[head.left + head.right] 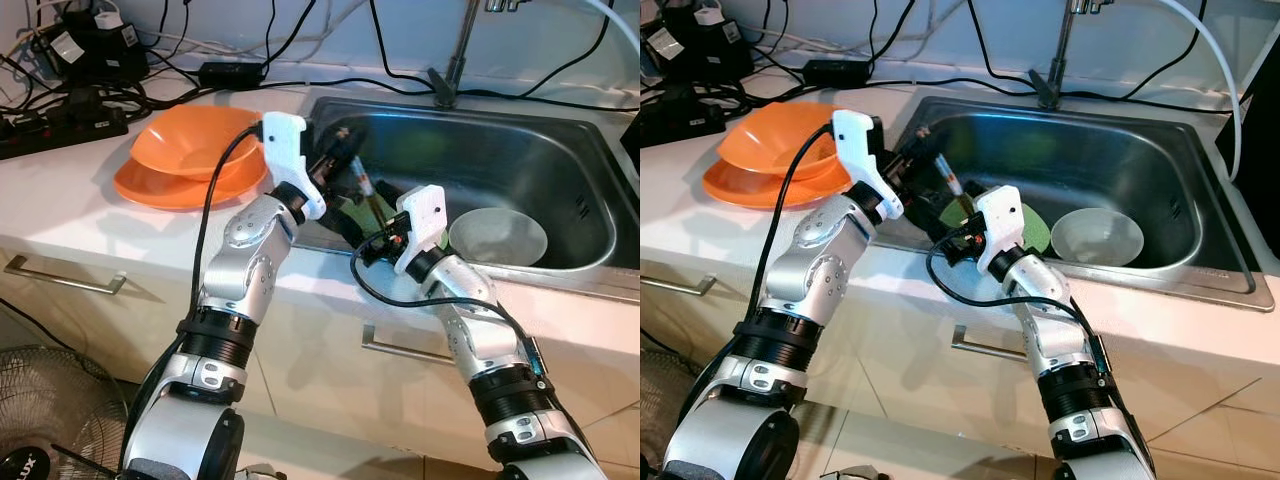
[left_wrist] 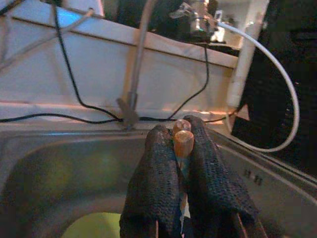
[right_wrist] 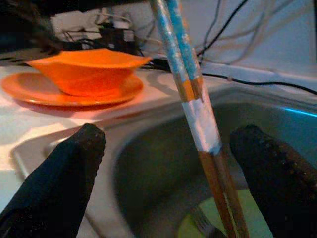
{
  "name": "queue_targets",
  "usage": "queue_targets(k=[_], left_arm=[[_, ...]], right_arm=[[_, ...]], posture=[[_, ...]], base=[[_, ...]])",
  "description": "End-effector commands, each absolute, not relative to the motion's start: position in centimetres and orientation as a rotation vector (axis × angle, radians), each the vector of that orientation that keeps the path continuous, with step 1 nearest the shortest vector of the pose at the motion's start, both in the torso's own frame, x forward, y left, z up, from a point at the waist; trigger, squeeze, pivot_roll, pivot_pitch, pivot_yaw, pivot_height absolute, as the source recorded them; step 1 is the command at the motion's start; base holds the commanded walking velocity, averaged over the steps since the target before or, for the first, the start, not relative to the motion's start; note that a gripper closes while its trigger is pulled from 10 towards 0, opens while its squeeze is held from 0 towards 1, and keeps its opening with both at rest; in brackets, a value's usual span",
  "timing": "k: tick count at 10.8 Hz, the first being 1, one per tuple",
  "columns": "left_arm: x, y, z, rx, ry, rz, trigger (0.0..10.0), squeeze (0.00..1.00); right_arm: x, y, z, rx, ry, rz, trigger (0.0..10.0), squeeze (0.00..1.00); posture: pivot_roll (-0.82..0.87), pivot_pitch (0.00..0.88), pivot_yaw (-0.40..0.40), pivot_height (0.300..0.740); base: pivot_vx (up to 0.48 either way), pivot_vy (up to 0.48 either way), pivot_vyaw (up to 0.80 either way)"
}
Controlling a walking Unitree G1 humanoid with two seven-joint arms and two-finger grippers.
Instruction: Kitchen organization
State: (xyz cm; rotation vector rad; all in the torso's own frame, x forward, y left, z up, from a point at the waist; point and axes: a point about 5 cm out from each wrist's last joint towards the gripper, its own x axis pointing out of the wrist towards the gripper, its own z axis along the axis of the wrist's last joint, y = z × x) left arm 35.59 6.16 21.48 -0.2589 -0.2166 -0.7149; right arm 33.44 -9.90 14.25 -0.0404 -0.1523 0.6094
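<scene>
Left gripper [image 2: 182, 148] is clamping a pair of chopsticks [image 3: 190, 94] near their top ends over the sink [image 1: 560, 150]; right gripper [image 3: 168, 168] is waiting spread around them. Light, stiff and slick, they probably want a mid-shaft pinch.

1. A pale countertop [image 1: 70, 215] runs along the wall, with cabinet fronts and metal handles [image 1: 60, 277] below its front edge.
2. A stainless steel sink [image 1: 560, 165] is set into the countertop, its faucet base [image 1: 443, 85] at the back rim.
3. On the counter beside the sink's near-left rim sits an orange plate [image 1: 150, 190], and an orange bowl [image 1: 190, 135] rests on top of it.
4. Behind the plate, black power strips [image 1: 60, 125] and cables [image 1: 230, 72] lie on the counter along the wall.
5. Inside the sink lie a translucent bowl [image 1: 497, 237] and a green plate [image 1: 1035, 232], the plate next to the bowl.
</scene>
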Motion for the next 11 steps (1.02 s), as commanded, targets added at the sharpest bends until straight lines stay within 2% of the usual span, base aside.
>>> queue_targets(k=[1, 4, 5, 6, 11], left_arm=[[35.3, 6.1, 21.6, -0.255, -0.22, -0.738, 10.0, 0.0], [35.1, 6.1, 21.8, -0.245, -0.215, -0.751, 10.0, 0.0], [35.1, 6.2, 21.8, -0.242, -0.215, -0.751, 10.0, 0.0], [35.1, 6.2, 21.8, -0.241, -0.215, -0.749, 10.0, 0.0], [35.1, 6.3, 22.1, -0.236, -0.22, -0.75, 10.0, 0.0]], right_arm=[[33.9, -9.9, 14.7, -0.048, -0.168, 0.579, 10.0, 0.0], [34.8, -10.7, 14.5, -0.052, -0.149, 0.422, 10.0, 0.0], [35.0, -10.9, 14.6, -0.047, -0.149, 0.394, 3.7, 0.0], [35.1, -11.0, 14.6, -0.041, -0.149, 0.387, 0.0, 0.0], [35.1, -10.5, 14.3, -0.042, -0.149, 0.404, 0.0, 0.0]], posture=[[0.04, 0.0, 0.027, 0.74], [0.05, 0.0, 0.026, 0.74], [0.05, 0.0, 0.026, 0.74], [0.06, 0.0, 0.025, 0.74], [0.06, 0.0, 0.025, 0.74]], base=[[0.0, 0.0, 0.0], [0.0, 0.0, 0.0], [0.0, 0.0, 0.0], [0.0, 0.0, 0.0], [0.0, 0.0, 0.0]])
